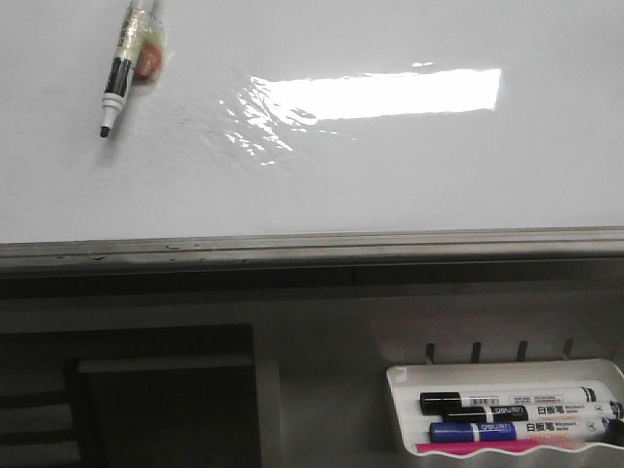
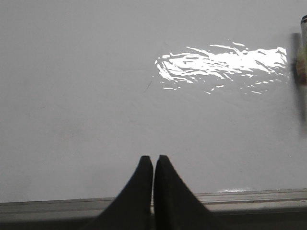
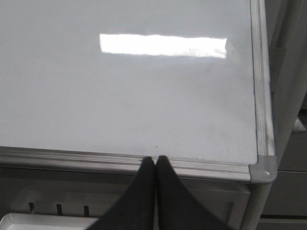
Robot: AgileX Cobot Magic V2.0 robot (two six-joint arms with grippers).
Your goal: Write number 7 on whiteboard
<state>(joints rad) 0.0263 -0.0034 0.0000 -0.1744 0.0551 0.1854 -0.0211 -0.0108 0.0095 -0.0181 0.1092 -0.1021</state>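
The whiteboard (image 1: 390,185) fills the upper front view, glossy white, with a wrinkled film patch (image 1: 253,127) near a light glare. No number 7 shows on it. A black-tipped marker (image 1: 125,63) wrapped in tape lies against the board at its upper left, tip pointing down; its edge shows in the left wrist view as the marker (image 2: 303,52). My left gripper (image 2: 153,158) is shut and empty, low over the board (image 2: 96,96) near its grey rail. My right gripper (image 3: 155,158) is shut and empty over the bottom rail (image 3: 120,160) near the board's right corner. Neither gripper shows in the front view.
The grey rail (image 1: 312,246) runs along the board's lower edge. Below it at the right, a small white tray (image 1: 400,390) holds two black markers (image 1: 517,400), a blue marker (image 1: 487,429) and a pink item (image 1: 487,447). The board's corner cap (image 3: 263,170) sits beside a grey frame post.
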